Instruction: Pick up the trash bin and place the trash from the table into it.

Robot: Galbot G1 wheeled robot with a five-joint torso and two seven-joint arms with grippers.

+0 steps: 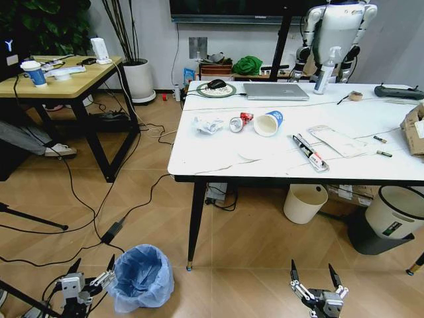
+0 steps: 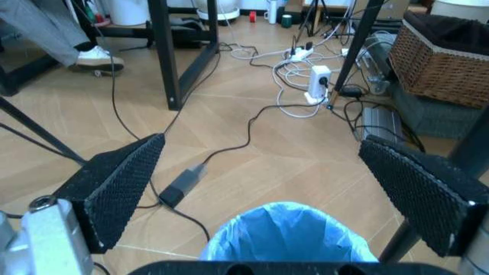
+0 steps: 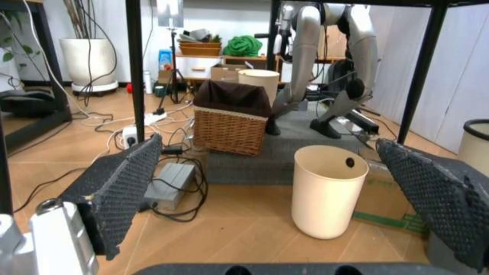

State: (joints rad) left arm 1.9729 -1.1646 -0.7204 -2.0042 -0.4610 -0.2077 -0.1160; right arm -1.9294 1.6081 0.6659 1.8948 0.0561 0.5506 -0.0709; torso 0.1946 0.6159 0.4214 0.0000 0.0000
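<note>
1. The trash bin stands on the wooden floor near the front left leg of the table. Its crinkled blue bag hides the bin's own wall, and its base is just above the bottom of the head view.
2. In the left wrist view only the top of the blue-lined bin shows, cut off at the lower edge, so its height cannot be judged there.
3. The left gripper sits low by the floor, just beside the bin and not touching it. Its fingers are spread apart, and the arm behind it is cut off by the edge of the head view.
4. In the left wrist view the left gripper has the bin's mouth lying between its two black pads, with floor and a black cable showing between them.
5. The right gripper hangs low in front of the table, well apart from the bin, fingers apart and pointing up; its wrist is cut off.
6. In the right wrist view the right gripper has its pads wide, holding nothing, with a cream bucket and a wicker basket beyond them.
7. On the table lie a crumpled white paper, a crushed red-white can, a tipped paper cup and a flat white packet.
8. A brown cardboard box is cut off at the table's right end.
</note>
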